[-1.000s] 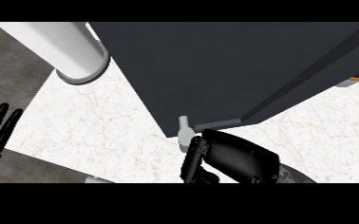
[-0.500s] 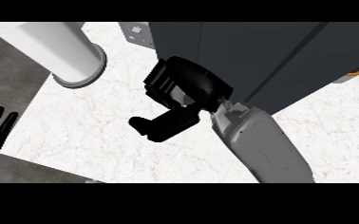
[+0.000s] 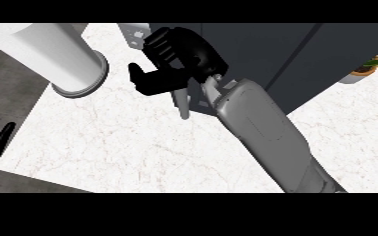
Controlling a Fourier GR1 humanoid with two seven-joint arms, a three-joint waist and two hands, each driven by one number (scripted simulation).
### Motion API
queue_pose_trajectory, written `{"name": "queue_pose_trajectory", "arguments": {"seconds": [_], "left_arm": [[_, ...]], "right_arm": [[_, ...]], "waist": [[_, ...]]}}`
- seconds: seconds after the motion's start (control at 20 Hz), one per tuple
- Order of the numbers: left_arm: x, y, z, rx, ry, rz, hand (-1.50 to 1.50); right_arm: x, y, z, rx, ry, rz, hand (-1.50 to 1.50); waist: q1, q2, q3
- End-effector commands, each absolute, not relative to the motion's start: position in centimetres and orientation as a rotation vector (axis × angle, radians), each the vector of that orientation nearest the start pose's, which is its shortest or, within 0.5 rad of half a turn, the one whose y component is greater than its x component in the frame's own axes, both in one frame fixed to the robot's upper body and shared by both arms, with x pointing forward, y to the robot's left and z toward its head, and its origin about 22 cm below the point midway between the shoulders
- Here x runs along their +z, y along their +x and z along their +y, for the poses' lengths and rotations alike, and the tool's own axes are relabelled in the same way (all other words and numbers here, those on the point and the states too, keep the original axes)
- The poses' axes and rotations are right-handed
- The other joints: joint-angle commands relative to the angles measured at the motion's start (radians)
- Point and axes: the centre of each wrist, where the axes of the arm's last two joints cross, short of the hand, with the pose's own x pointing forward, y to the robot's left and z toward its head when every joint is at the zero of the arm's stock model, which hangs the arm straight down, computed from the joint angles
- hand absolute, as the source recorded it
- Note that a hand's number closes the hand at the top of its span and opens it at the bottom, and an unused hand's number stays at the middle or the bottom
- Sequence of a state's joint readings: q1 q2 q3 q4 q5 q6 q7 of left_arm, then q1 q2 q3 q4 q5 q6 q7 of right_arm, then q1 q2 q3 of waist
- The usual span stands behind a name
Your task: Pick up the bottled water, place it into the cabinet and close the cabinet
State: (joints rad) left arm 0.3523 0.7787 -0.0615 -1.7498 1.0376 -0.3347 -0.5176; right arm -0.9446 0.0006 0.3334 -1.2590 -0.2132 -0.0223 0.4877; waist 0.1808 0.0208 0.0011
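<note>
The dark grey cabinet (image 3: 295,50) fills the upper right of the head view. Its door carries a grey handle (image 3: 181,104) at the lower left corner, and a separate grey panel shows behind its edge at the top left. My right hand (image 3: 184,57) lies against the door's left part just above the handle, fingers relaxed and thumb sticking out to the left, holding nothing. Its grey forearm (image 3: 258,130) runs down to the lower right. Only a black sliver of my left hand (image 3: 4,136) shows at the left edge. No bottled water is in sight.
A large white cylinder (image 3: 55,55) stands at the upper left on the white marble counter (image 3: 125,145). A small potted plant (image 3: 363,68) sits at the right edge beside the cabinet. The counter's dark edge runs along the left.
My right hand has risen from the lower edge up and to the left along the cabinet door, with the forearm now showing. The door's handle corner has shifted mainly up the picture with it.
</note>
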Motion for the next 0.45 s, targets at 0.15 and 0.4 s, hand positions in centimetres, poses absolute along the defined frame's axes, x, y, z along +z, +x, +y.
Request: {"name": "queue_pose_trajectory", "arguments": {"seconds": [0.15, 0.4], "left_arm": [[5.9, 16.0, 38.5, 0.137, -0.5, -1.878, -1.5], [5.0, 14.8, 37.9, 0.173, -0.509, -1.859, -1.5]], "right_arm": [[19.7, 38.3, -3.5, 0.376, 0.309, -1.57, -1.5], [20.3, 38.8, -3.0, 0.358, 0.33, -1.563, -1.5]], "waist": [[-0.008, 0.021, -0.003], [-0.017, 0.015, -0.003]]}}
